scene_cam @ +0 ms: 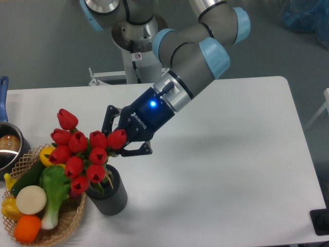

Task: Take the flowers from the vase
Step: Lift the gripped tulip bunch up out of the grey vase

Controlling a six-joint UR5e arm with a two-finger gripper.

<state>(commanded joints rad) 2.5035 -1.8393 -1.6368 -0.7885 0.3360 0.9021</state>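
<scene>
The flowers (83, 154), a bunch of red tulip buds on green stems, lean left over the vase (113, 198), a short dark grey ribbed cylinder near the table's front left. Their stems still reach into the vase's mouth. My gripper (115, 140) comes in from the upper right and is shut on the flowers at the bunch's right side, one finger above and one below the rightmost bud. The stems under the buds are mostly hidden.
A wicker basket (67, 226) of vegetables and fruit touches the vase's left side, under the blooms. A metal pot (7, 146) with a blue handle sits at the left edge. A black object (320, 221) lies at the front right corner.
</scene>
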